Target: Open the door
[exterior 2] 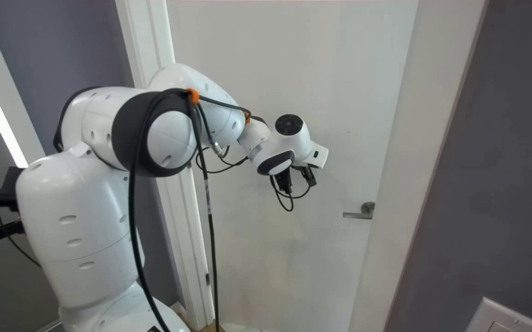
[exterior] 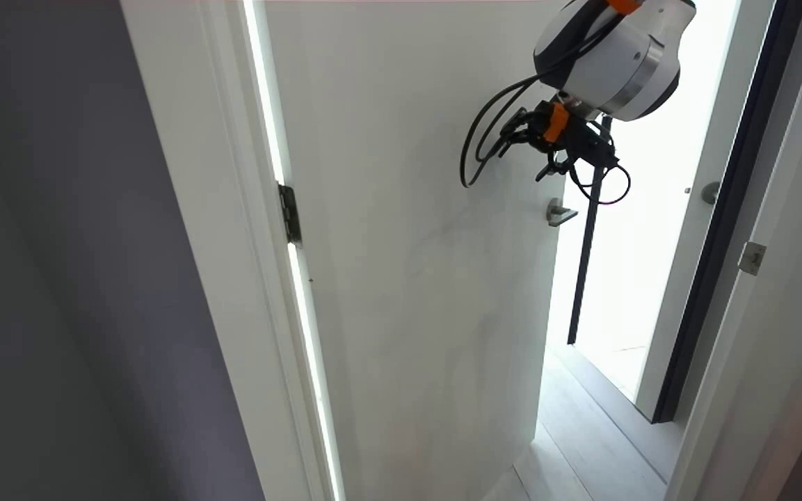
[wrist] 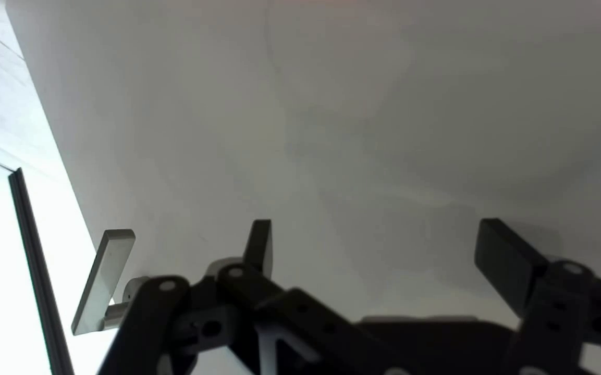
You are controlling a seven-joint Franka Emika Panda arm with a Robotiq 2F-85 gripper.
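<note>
Wrist view: with the gripper spread wide and empty, the door is seen ajar, apparently mid-push, and should next be pressed steadily wider.

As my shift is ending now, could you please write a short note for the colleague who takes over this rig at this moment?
Gripper: open, holding nothing, in front of the door and away from its handle. Whether it touches the panel cannot be told.
Door: stands partway open, with a wide gap between its handle side and the door frame.
Done: the door is out of its closed position.
Left: perhaps push it wider, if you need more opening, then back the gripper off.
</note>
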